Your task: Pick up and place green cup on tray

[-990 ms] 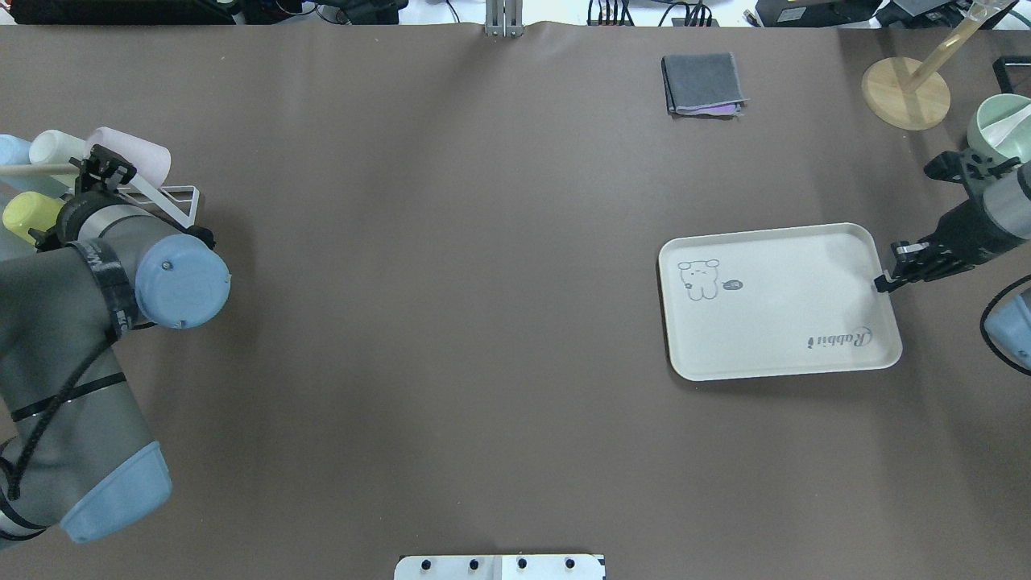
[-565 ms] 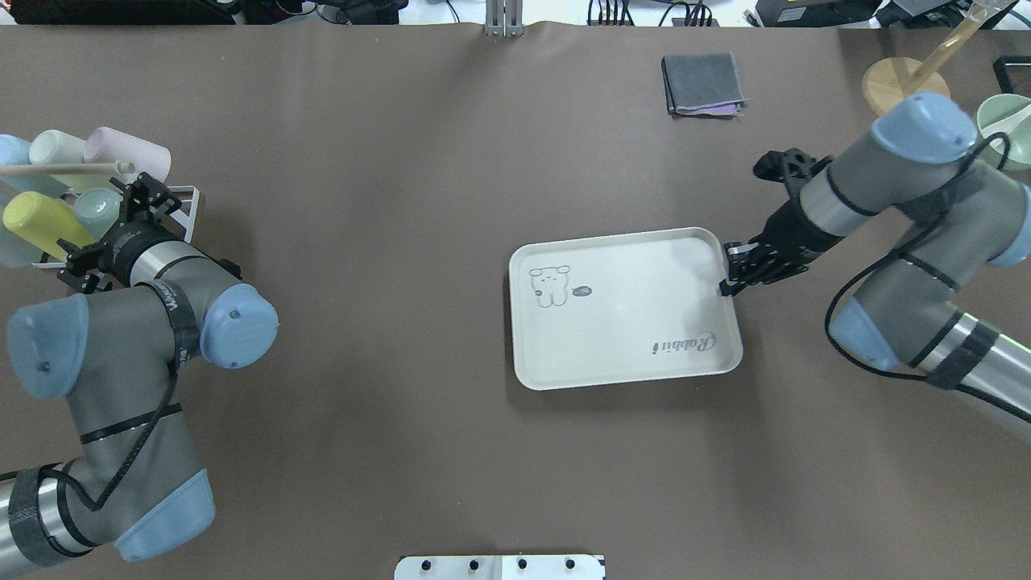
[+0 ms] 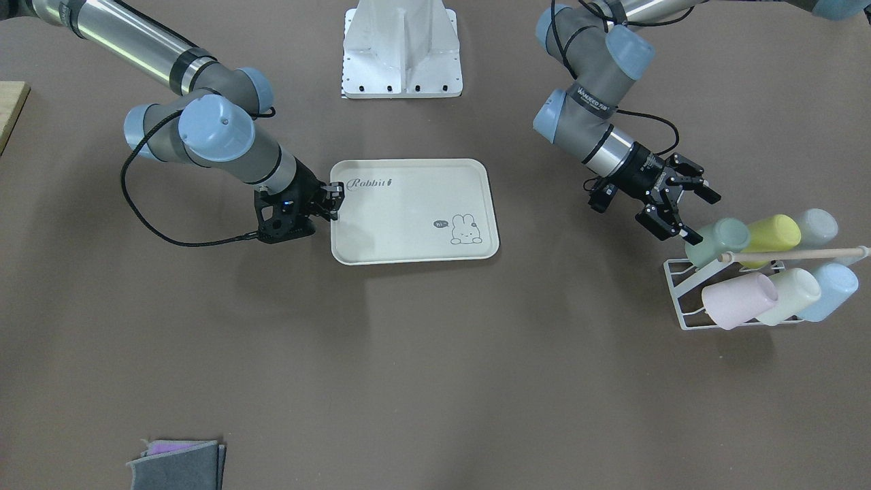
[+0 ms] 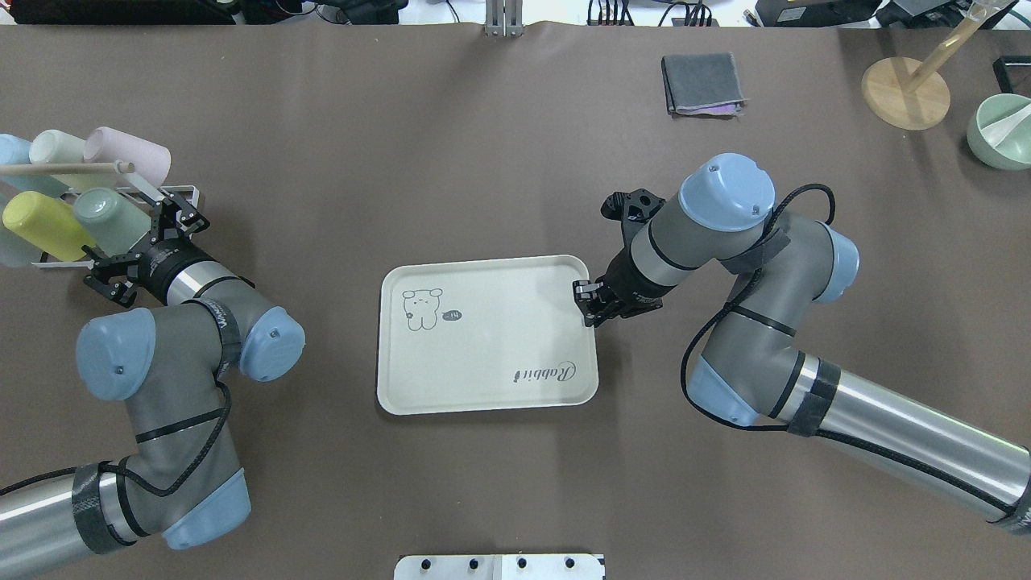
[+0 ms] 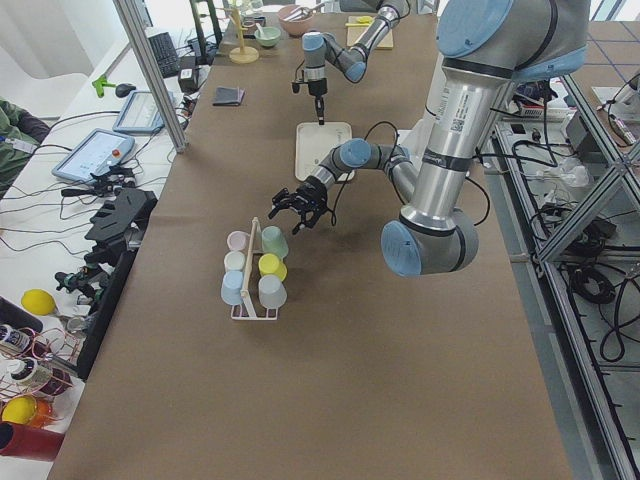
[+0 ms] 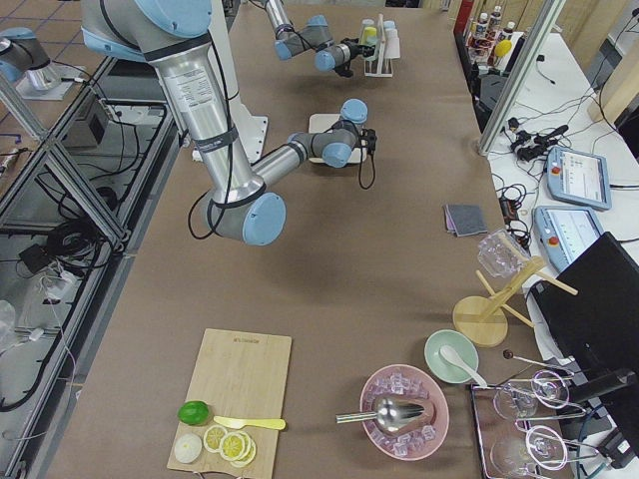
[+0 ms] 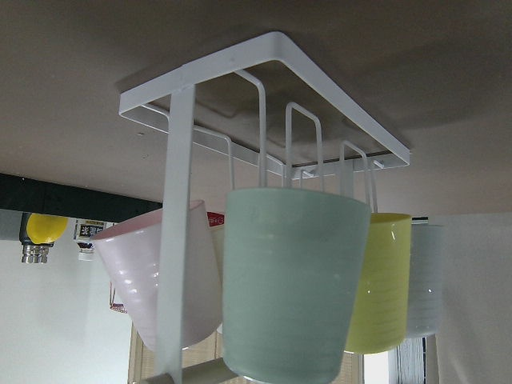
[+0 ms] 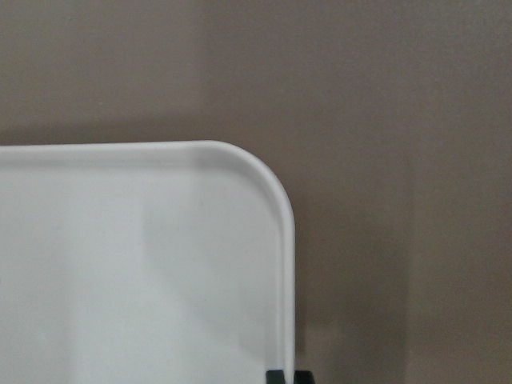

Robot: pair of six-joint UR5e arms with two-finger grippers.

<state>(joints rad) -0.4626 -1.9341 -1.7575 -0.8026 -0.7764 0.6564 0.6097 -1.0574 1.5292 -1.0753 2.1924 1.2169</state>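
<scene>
At the left edge of the overhead view, you had the left gripper [image 3: 704, 219] spread wide, just beside the small pale mint-green plastic cup [image 4: 107, 217]. That cup lay tilted on the white wire rack [image 4: 179, 193], next to a yellow plastic cup [image 4: 36, 221]. Near the frame's centre, the cream rectangular plastic tray [image 4: 483, 354] was held just above the brown table [image 4: 483, 161], well apart from the rack, and the right gripper [image 4: 590, 303] pinched its right-hand rim.

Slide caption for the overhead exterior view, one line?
Left end effector open beside racked pale mint-green plastic cup; right end effector clamps rim of cream rectangular plastic tray.
</scene>
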